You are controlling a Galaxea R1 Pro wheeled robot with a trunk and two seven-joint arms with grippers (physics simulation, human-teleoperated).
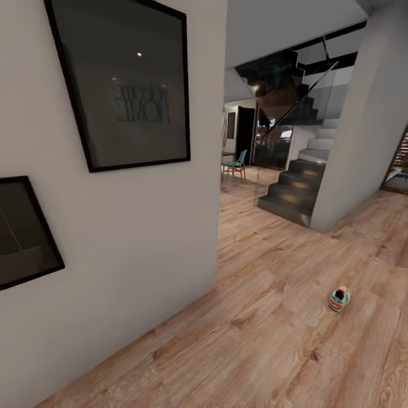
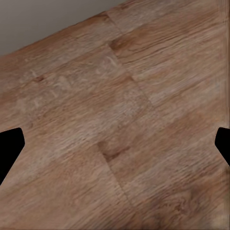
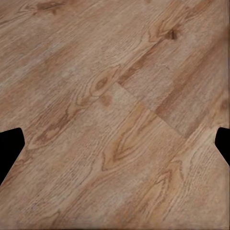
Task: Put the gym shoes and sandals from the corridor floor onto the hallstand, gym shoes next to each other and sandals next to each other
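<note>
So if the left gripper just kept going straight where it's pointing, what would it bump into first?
Most likely the corridor floor. The left gripper is open, with wood planks straight ahead between its fingers and nothing in the way. How far off the floor is, I can't tell.

"Welcome HOME", mirrored, on framed picture [image 1: 127, 79]

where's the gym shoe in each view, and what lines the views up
Head view: one gym shoe lies on the corridor floor, lower right, heel toward the camera.
Left wrist view: bare planks beside a grey wall.
Right wrist view: bare planks.
Shared landmark: the wood-plank floor.
</note>
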